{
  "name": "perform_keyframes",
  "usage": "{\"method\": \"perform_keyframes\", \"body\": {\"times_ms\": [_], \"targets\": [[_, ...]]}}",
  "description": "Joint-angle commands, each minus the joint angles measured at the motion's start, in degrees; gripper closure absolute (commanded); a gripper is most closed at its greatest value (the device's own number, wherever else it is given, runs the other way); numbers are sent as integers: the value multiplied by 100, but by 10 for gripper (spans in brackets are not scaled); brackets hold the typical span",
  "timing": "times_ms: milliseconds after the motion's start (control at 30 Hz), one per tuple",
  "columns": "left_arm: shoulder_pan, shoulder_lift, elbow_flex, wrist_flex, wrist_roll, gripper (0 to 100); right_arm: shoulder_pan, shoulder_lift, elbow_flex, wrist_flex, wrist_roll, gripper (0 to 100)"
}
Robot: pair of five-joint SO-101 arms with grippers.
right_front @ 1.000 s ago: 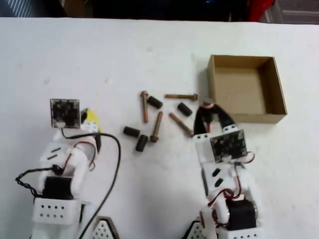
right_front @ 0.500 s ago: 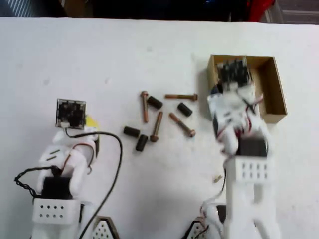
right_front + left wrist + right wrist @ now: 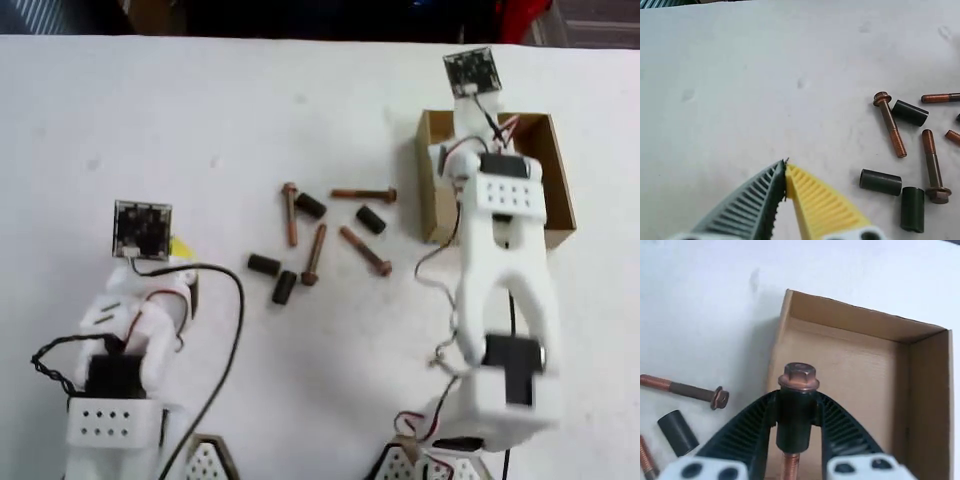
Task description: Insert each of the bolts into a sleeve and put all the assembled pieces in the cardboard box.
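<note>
My right gripper [image 3: 796, 402] is shut on a black sleeve [image 3: 796, 425] with a copper bolt [image 3: 798, 376] through it, held upright above the open cardboard box [image 3: 850, 315]. In the high view the right arm [image 3: 500, 230] stretches over the box [image 3: 558, 195] and hides the gripper. Several loose copper bolts [image 3: 288, 213] and black sleeves [image 3: 264, 265] lie scattered on the white table left of the box. My left gripper [image 3: 785, 167] is shut with nothing in it, low over the table left of those parts [image 3: 880, 181].
The left arm [image 3: 130, 300] sits at the table's front left with a black cable [image 3: 235, 320] looping beside it. Bare white table [image 3: 150, 110] stretches behind and left of the parts.
The right arm has swung from beside the loose bolts out over the cardboard box, carrying the bolt and sleeve. The left arm shifted slightly to the right.
</note>
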Motion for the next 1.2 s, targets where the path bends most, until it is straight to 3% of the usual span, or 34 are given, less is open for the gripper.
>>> {"method": "perform_keyframes", "body": {"times_ms": [0, 700, 967, 1167], "targets": [[-31, -66, -53, -185, -79, 977, 224, 585, -1073, 13, 97, 981], [-22, -66, -44, -185, -79, 977, 224, 4391, -5284, 1824, 97, 975], [-22, -66, -44, -185, -79, 977, 136, 4875, -6286, 2334, 88, 758], [-13, -66, 114, -396, -79, 977, 101, 4840, -6760, 2703, 88, 813]]}}
